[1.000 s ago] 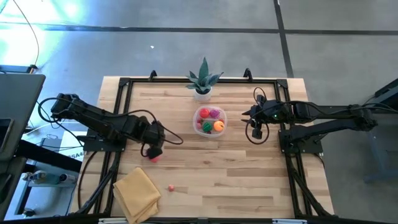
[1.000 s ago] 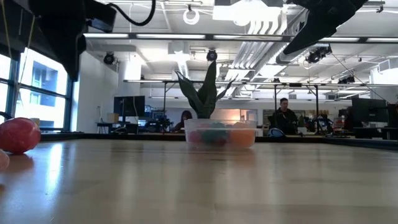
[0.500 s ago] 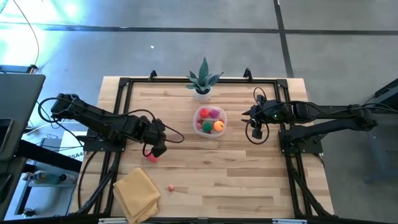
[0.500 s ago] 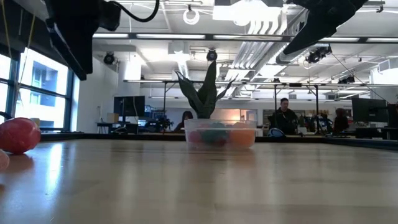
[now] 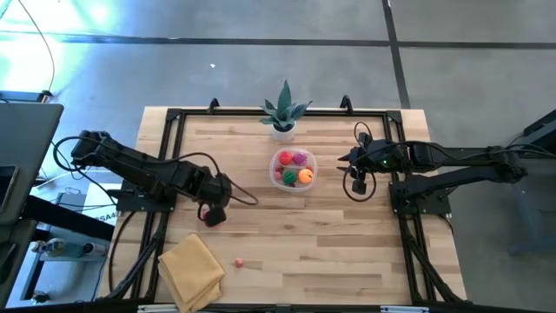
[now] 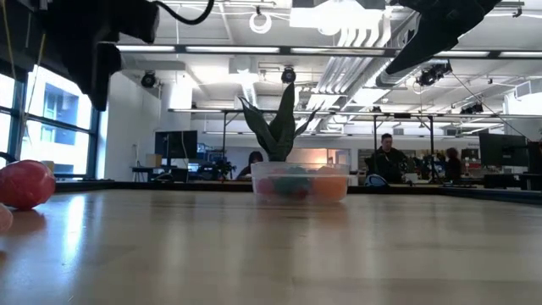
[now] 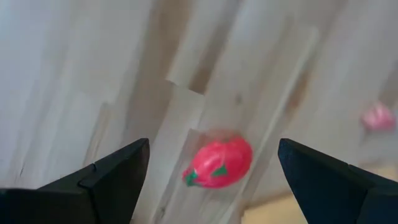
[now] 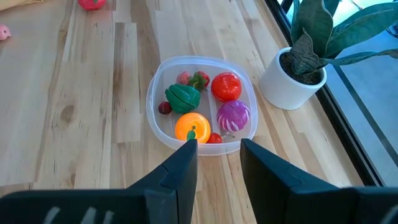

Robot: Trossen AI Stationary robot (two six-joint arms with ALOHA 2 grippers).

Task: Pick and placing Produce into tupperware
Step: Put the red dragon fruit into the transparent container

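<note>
Below the spread-open left tool (image 7: 211,180), a glossy rounded red fruit (image 7: 219,164) lies on pale wood.

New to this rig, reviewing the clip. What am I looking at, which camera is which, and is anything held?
Two dark robot arms work at a wooden table. One picture looks straight down, one looks level across the tabletop, and one camera rides on each wrist.

The left gripper hovers over a red toy fruit, jaws wide open, holding nothing. The right gripper waits beside the clear tupperware, jaws apart and empty.

The tupperware already holds several toy pieces: red, green, orange, purple. Still loose on the table: the red fruit and a small pink piece. A potted plant and a folded yellow cloth are also there.
</note>
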